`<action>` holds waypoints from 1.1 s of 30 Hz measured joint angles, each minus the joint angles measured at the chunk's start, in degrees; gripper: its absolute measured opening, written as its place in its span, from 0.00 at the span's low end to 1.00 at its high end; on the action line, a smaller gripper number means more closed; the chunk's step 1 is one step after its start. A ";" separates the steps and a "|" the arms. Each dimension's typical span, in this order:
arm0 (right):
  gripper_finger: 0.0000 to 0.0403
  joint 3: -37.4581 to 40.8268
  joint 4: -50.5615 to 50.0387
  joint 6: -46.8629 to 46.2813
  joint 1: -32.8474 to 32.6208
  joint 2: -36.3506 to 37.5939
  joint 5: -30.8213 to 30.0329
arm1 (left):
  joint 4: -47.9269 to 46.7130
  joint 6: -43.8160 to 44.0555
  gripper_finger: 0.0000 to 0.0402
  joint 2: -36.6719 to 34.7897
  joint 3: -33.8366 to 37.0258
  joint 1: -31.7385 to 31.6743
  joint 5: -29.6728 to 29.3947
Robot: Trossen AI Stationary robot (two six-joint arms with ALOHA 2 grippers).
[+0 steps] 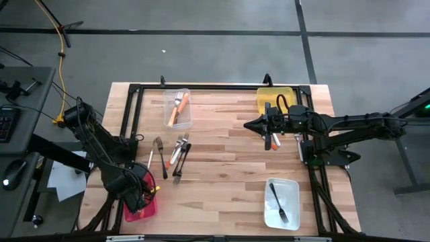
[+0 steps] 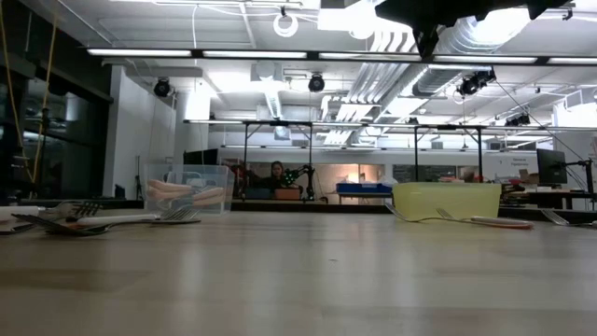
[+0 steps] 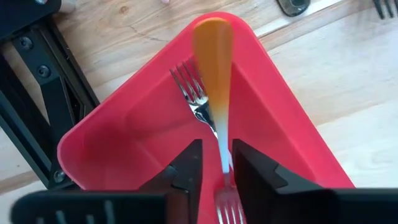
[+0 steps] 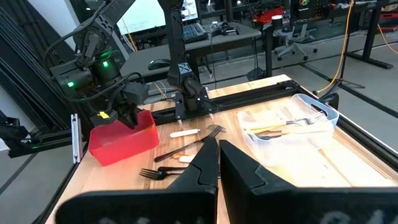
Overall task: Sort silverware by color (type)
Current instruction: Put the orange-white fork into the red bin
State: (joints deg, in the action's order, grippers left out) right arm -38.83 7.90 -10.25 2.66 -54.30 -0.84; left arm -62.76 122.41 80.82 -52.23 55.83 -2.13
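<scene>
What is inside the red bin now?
The red bin holds one fork lying on its floor, tines visible. An orange-handled fork hangs above it between the left gripper fingers. The gripper covers the bin's far part.

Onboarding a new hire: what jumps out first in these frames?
The left hand over the red bin at the table's near-left corner, an orange-handled fork blurred between its fingers, another fork lying in the bin. Next, the loose forks left of centre, then the right hand hovering beside the yellow bin.
</scene>
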 joint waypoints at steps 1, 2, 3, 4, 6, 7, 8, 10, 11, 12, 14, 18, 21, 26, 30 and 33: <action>0.00 0.00 0.00 0.18 0.00 0.00 0.00 | -0.02 0.00 0.22 -0.52 0.00 0.00 0.00; 0.00 0.00 0.00 0.23 0.00 0.00 0.00 | -0.06 0.00 0.24 -1.07 0.00 -0.02 0.00; 0.00 0.00 0.00 0.23 0.00 0.00 0.00 | -0.24 0.00 0.26 -1.80 0.00 -0.02 0.00; 0.00 0.00 0.02 0.23 0.00 0.00 0.00 | -0.50 -0.02 0.28 -2.70 0.00 -0.04 0.00; 0.00 0.00 0.01 0.23 0.00 0.00 0.00 | -0.96 0.00 0.32 -4.82 0.00 -0.04 0.00; 0.00 0.00 0.02 0.24 0.00 0.00 0.00 | -1.09 -0.02 0.33 -6.09 0.00 -0.04 0.00; 0.00 0.00 0.02 0.25 0.03 0.00 0.00 | -1.48 -0.02 0.35 -7.45 0.00 -0.04 -0.04; 0.00 0.00 0.02 0.24 0.36 0.00 0.04 | -2.97 0.39 0.38 -10.54 -0.02 -0.04 -1.07; 0.00 -0.02 0.02 0.23 0.53 0.00 0.00 | -3.73 0.75 0.39 -12.31 -0.02 -0.04 -2.36; 0.00 0.00 0.02 0.25 0.79 0.00 0.00 | -4.35 0.80 0.39 -14.17 -0.02 -0.20 -4.04; 0.00 0.00 0.02 0.23 1.31 0.00 0.00 | -5.56 -0.08 0.40 -17.90 -0.02 -1.48 -7.85; 0.00 0.00 0.07 -0.01 1.99 0.00 1.21 | -6.90 -4.08 0.41 -24.83 -0.02 -5.98 -23.34; 0.00 0.00 0.06 -0.16 1.97 0.00 2.25 | -5.51 -11.46 0.41 -28.95 -0.04 -10.80 -37.52; 0.00 0.00 0.81 -0.18 1.97 -0.01 3.08 | 2.68 -31.92 0.41 -33.12 -0.09 -22.58 -42.76; 0.00 0.00 3.01 -0.18 1.97 -0.02 3.08 | 15.72 -51.77 0.42 -33.98 -0.09 -32.70 -39.11; 0.00 0.00 5.05 -0.21 1.97 -0.02 3.08 | 28.01 -68.21 0.42 -33.08 -0.09 -39.91 -33.23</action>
State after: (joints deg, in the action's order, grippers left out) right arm -38.83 12.95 -10.46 4.62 -54.33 2.24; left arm -34.75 54.20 47.74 -52.31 15.92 -35.36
